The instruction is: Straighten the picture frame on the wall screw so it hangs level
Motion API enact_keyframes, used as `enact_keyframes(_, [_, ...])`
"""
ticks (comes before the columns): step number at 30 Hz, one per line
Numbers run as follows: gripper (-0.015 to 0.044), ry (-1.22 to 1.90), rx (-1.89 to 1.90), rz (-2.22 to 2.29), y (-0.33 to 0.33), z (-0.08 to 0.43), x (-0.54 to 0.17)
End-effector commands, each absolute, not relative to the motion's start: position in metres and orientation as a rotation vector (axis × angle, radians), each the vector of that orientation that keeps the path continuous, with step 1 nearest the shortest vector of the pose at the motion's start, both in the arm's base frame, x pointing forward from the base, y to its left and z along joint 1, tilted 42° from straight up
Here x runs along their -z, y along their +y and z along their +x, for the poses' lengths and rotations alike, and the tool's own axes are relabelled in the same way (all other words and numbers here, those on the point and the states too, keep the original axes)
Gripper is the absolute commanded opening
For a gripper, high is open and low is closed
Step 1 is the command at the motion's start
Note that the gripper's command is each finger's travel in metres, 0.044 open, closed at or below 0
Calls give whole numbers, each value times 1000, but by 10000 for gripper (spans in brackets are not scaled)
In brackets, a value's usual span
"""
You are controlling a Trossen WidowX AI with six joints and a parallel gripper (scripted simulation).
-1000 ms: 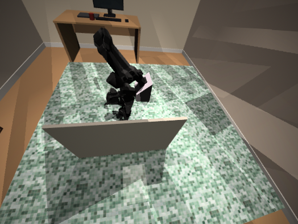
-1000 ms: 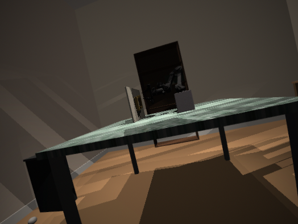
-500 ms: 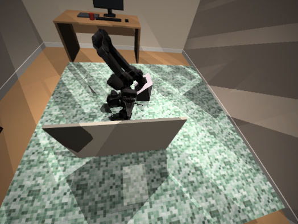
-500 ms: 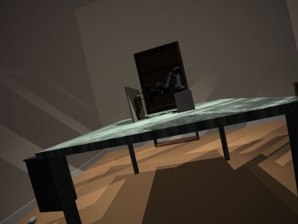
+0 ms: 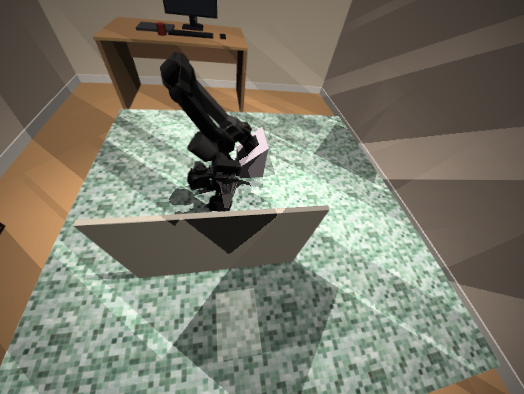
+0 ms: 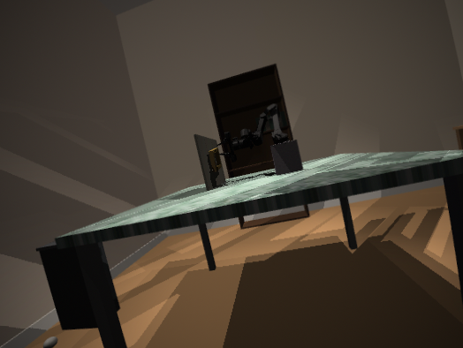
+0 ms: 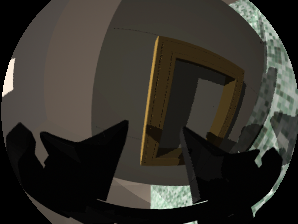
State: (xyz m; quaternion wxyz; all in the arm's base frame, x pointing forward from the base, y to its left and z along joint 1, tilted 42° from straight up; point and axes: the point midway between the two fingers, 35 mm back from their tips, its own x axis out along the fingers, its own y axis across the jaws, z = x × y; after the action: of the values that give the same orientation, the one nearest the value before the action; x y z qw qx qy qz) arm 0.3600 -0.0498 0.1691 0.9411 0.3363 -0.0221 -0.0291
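The picture frame (image 6: 211, 159) (image 7: 161, 95) is a golden-brown rectangle hanging on the upright grey panel (image 5: 150, 245) (image 6: 201, 152) (image 7: 120, 85). In the wrist view its top edge slopes down to the right, but the view is oblique and distorted, so its true tilt is hard to tell. My gripper (image 6: 220, 149) (image 7: 154, 127) is open and empty, close in front of the panel. In the wrist view one fingertip appears left of the frame and the other overlaps its lower opening. Contact cannot be told. The screw and notched strip are hidden. The top view shows only the panel's back.
The arm's base stands on a pale block (image 5: 254, 162) (image 6: 287, 157) on the green speckled table top (image 5: 125, 320) (image 6: 177, 212). A wooden desk (image 5: 120, 30) with a monitor stands beyond, and a dark bookcase (image 6: 242, 94) stands behind the arm.
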Motion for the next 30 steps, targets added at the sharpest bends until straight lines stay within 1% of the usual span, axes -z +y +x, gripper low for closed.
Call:
enact_keyframes(1, [260, -54, 61, 689, -51, 369, -172])
enact_keyframes(15, [260, -55, 61, 689, -53, 391, -172])
enact_keyframes(30, [260, -55, 61, 689, -53, 391, -172])
